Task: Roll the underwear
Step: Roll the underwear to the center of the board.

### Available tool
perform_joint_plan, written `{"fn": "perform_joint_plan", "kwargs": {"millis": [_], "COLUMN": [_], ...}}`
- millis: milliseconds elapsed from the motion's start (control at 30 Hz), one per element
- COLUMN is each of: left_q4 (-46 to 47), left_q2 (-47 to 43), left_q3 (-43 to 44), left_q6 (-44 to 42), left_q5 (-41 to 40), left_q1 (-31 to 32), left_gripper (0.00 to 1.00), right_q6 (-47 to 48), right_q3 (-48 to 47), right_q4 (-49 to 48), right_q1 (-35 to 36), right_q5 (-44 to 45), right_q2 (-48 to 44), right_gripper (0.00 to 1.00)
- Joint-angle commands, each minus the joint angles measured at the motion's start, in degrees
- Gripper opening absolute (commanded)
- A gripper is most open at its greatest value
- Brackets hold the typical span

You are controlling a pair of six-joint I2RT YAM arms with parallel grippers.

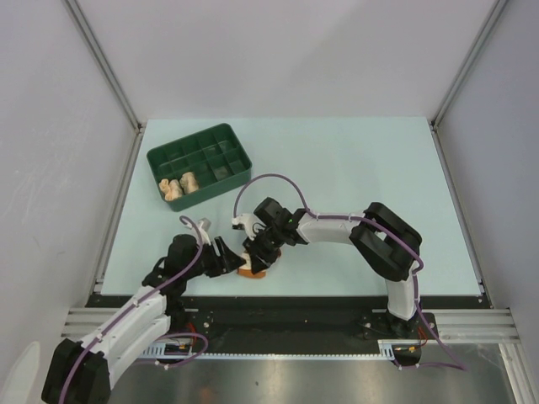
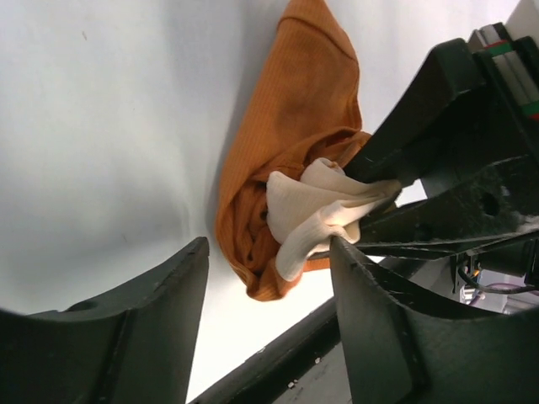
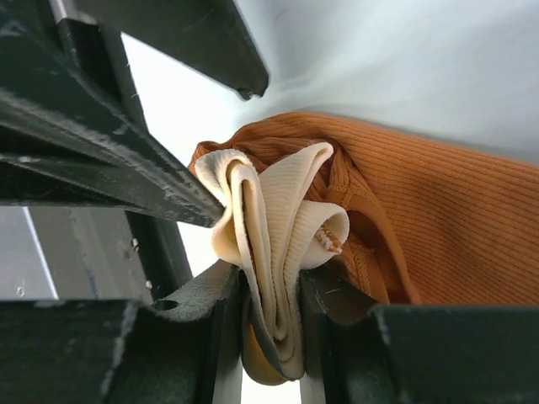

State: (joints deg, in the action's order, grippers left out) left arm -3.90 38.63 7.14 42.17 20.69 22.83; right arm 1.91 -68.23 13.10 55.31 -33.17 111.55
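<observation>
A rust-orange underwear point(image 2: 290, 143) with cream edging point(image 3: 278, 210) lies bunched near the table's front edge point(image 1: 251, 271). My right gripper point(image 3: 274, 307) is shut on a folded bunch of that cream edging, and the orange cloth trails off to the right. The left gripper point(image 2: 269, 252) stands open just to the left of the garment point(image 1: 226, 255), with the garment's lower end between its fingers. Its right finger point(image 2: 379, 328) touches the cream band. Two pale rolled underwear point(image 1: 173, 188) point(image 1: 189, 181) sit in the dark green tray.
The green compartment tray point(image 1: 189, 140) stands at the back left of the pale table. The black rail at the table's near edge point(image 2: 278, 362) runs just beneath the grippers. White walls enclose the left, right and back.
</observation>
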Motion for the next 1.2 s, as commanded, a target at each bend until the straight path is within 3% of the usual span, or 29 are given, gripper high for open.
{"fn": "perform_joint_plan", "kwargs": {"millis": [0,333,467,633,800,900,933,1033,1167], "left_q4": [5.64,17.07,18.57,21.65,22.71,21.05,20.08,16.39,13.49], "left_q2": [2.04,9.88,12.16,12.34,13.57,14.62,14.89,15.42,15.60], "left_q3": [-1.86,-5.11,-5.99,-6.52,-6.61,-6.52,-6.35,-5.21,-4.15], "left_q6": [1.86,3.61,4.40,6.08,6.96,6.26,5.47,3.10,-0.24], "left_q5": [0.57,2.60,2.16,2.16,1.82,0.68,0.32,-0.82,-1.26], "left_q1": [0.29,0.81,1.69,4.15,6.96,7.58,7.67,7.76,7.76], "left_gripper": [0.64,0.59,0.50,0.45,0.29,0.10,0.00,0.01,0.00], "right_q6": [-0.59,-0.59,-0.68,-0.59,-0.51,-0.77,-0.86,-1.03,-1.30], "right_q3": [1.25,1.25,1.25,1.25,1.25,1.17,1.17,1.17,0.99], "right_q4": [4.91,4.47,4.30,3.77,3.68,3.42,3.51,4.38,6.67], "right_q1": [0.15,-0.64,-0.73,-1.43,-1.96,-2.40,-2.49,-3.19,-6.35], "right_q5": [-2.69,-3.22,-2.78,-2.78,-2.43,-1.73,-1.55,0.20,2.75], "right_q2": [1.22,1.48,1.22,1.22,0.69,-0.01,-0.27,-2.38,-7.47], "right_gripper": [0.28,0.28,0.28,0.29,0.30,0.39,0.49,0.67,0.74]}}
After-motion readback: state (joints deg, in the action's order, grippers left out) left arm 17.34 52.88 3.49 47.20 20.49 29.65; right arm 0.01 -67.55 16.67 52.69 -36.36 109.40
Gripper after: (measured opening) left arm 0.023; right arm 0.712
